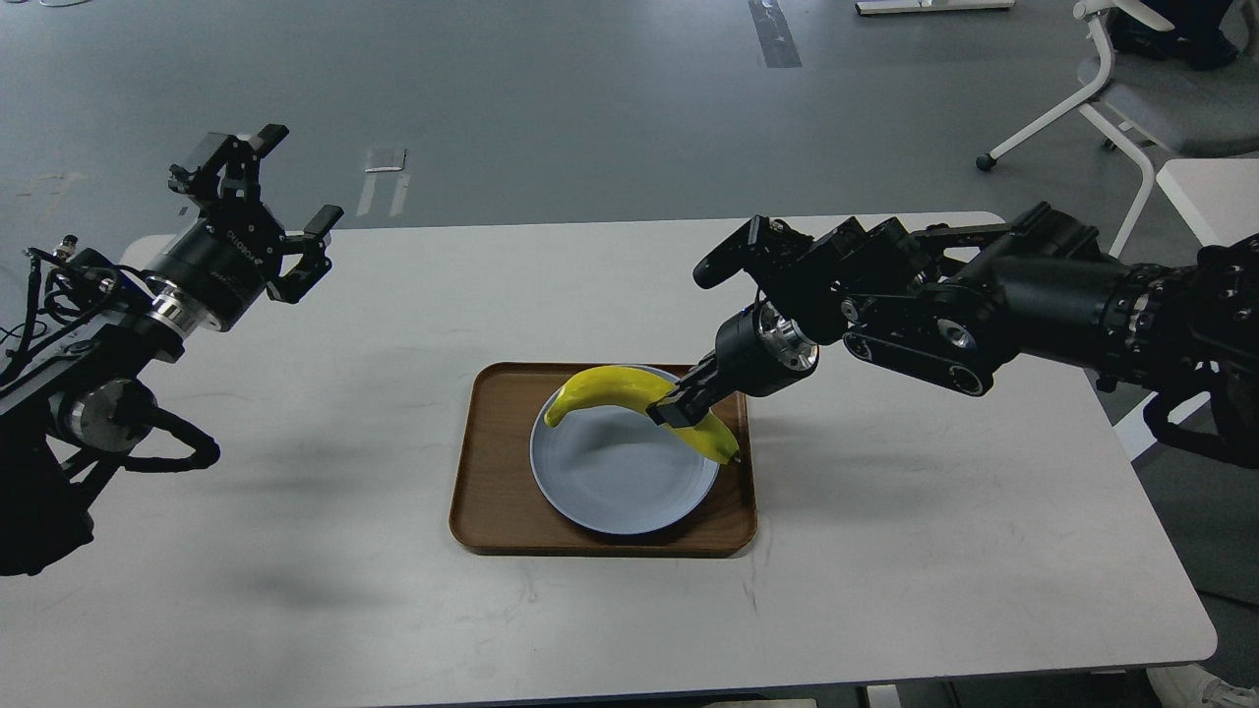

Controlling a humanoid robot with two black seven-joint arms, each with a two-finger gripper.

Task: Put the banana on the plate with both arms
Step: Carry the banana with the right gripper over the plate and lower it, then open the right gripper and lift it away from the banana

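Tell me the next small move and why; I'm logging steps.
Probably lower a little and open the fingers: the right gripper is shut on the banana over the plate's far rim, in the tray. The left gripper hangs open, apart.

**Surfaces and finishes on the table**

The banana (605,386) has a smooth, waxy yellow skin with a soft sheen. The plate (615,482) looks like glazed ceramic or hard plastic, pale blue-grey and satin-smooth. The tray (492,492) is brown wood with a low, even lustre. The table (393,590) is matt white laminate, faintly scuffed. Both arms are matt black, likely plastic and painted metal, with polished silver metal rings at the wrists. The floor (551,108) far behind is smooth dull grey.
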